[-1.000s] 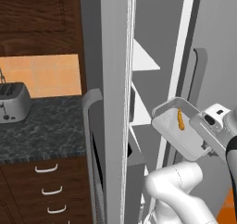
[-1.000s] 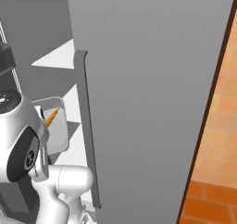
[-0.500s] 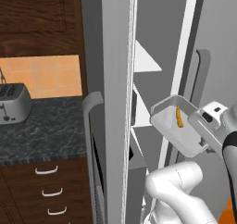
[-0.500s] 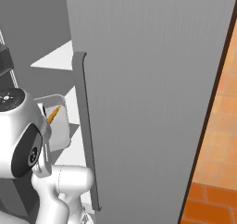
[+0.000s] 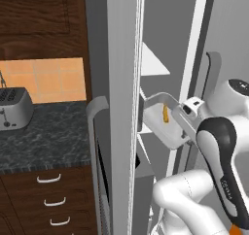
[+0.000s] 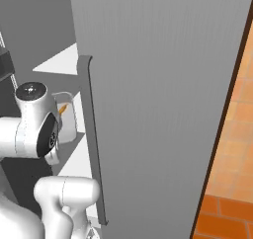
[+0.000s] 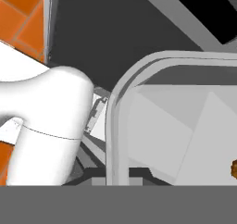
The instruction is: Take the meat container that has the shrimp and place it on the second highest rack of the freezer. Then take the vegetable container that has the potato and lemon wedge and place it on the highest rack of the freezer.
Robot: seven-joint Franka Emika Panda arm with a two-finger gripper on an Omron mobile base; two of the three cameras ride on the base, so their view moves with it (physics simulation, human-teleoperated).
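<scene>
I note the meat container [image 5: 163,125] with the shrimp [image 5: 166,114] has advanced into the freezer [image 5: 168,59]; the gripper [image 5: 187,113] clamps its rim, placement pending.

Arm raised, gripper [image 5: 187,113] clamped, reaching forward

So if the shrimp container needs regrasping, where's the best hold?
Grip the raised rim of the shrimp container on the wall nearest the arm, coming from the open door side. It is a shallow tray with thin upright walls, and the shrimp lies mid-tray, away from that edge.
</scene>
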